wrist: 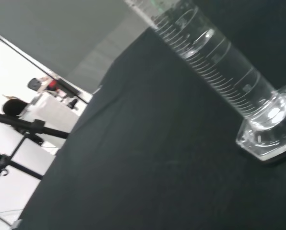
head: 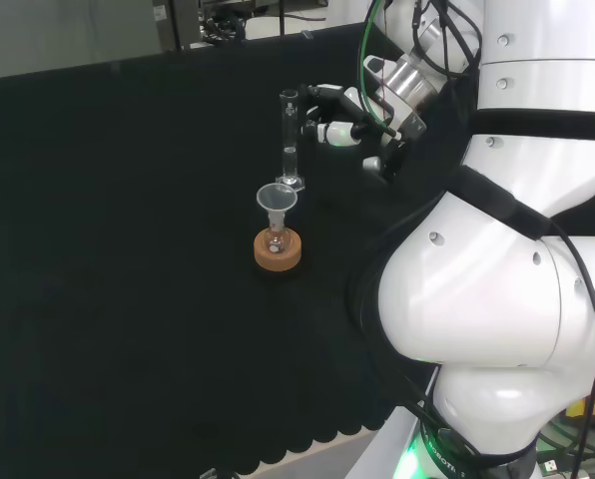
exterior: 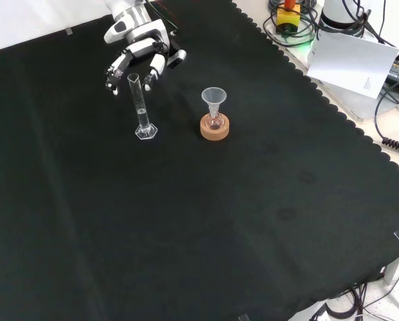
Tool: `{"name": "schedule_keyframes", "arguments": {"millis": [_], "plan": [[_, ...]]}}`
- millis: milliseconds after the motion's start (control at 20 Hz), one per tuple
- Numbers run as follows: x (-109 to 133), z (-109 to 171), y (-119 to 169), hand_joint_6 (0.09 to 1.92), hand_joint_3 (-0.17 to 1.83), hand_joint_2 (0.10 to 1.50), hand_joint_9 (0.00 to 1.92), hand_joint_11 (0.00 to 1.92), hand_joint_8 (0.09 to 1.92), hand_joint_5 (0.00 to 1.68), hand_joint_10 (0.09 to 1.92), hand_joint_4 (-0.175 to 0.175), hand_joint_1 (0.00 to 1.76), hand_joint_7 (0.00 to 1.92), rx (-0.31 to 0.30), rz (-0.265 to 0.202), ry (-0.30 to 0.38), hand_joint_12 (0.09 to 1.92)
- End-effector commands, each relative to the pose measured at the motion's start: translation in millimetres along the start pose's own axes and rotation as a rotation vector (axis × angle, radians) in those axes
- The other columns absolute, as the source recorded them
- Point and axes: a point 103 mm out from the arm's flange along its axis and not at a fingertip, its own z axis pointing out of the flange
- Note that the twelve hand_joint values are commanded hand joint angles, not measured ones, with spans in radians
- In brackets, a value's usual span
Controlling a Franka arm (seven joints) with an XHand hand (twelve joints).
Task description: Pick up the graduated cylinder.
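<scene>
In the head view, the tall glass cylinder [head: 290, 140] stood upright on the black cloth [head: 128, 249]. The hand [head: 342, 115] was just to its right, up near the top of the glass. Its fingers were bent a little and spread, and they held nothing. I could not tell if a fingertip touched the glass. In front of the cylinder, close by, a small flask with a clear funnel [head: 276, 203] in its neck sat in a brown cork ring [head: 278, 251]. The arm's big white parts [head: 497, 279] stood at the right.

In the front view, the hand [exterior: 138, 53] came in from the top, behind the top of the cylinder [exterior: 142, 107]. Its fingers pointed down on both sides of the rim, still apart. The funnel [exterior: 213, 97] and cork ring [exterior: 214, 128] stood to the right of the cylinder, with a gap between. A white sheet of paper [exterior: 350, 60] and some cables [exterior: 393, 100] lay past the wavy edge of the cloth [exterior: 186, 221].

In the wrist view, the cylinder [wrist: 215, 62] was close and big. It had many small lines on its side, but the marks were too small to read. Its flat foot [wrist: 270, 132] rested on the cloth [wrist: 148, 167]. A grey wall [wrist: 52, 38] and a black stand [wrist: 18, 129] showed behind.
</scene>
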Motion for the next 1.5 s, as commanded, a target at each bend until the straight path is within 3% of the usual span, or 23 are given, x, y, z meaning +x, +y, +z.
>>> {"name": "schedule_keyframes", "arguments": {"millis": [50, 900, 1500], "plan": [[3, 16, -1, 0.09, -0.17, 1.05, 0.59, 0.33, 0.62, 0.51, 0.55, -0.050, 0.99, 0.36, 0.008, -0.050, 0.047, 1.32], [-3, 39, 4, 0.11, -0.17, 1.03, 0.72, 0.44, 0.58, 0.65, 0.49, -0.020, 0.99, 0.50, -0.032, -0.081, 0.116, 1.28], [-5, 48, 8, 0.09, -0.17, 1.02, 0.69, 0.44, 0.56, 0.52, 0.47, -0.030, 1.00, 0.43, -0.041, -0.090, 0.175, 1.27]]}}
